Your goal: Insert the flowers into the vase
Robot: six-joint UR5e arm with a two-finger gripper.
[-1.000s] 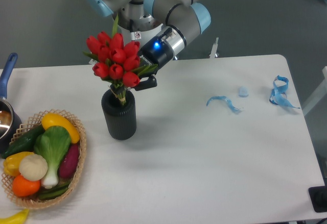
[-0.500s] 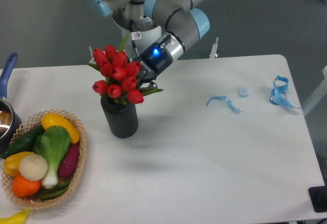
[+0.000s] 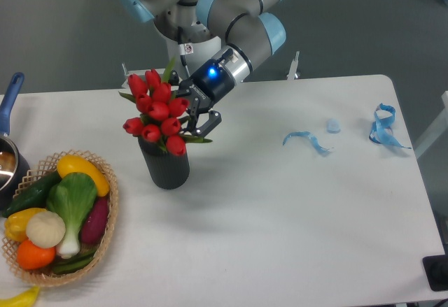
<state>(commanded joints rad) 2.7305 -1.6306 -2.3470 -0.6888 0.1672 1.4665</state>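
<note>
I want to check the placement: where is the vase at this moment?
In the camera view the vase stands upright on the left part of the table, right of the wicker basket, with the flowers rising from its mouth and the gripper beside them.

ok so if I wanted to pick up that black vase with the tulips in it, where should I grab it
Probably around the ribbed body of the vase, low down, coming in level from its right side. It stands upright, the tulips and the gripper crowd its mouth, and the basket sits to its left.
</note>
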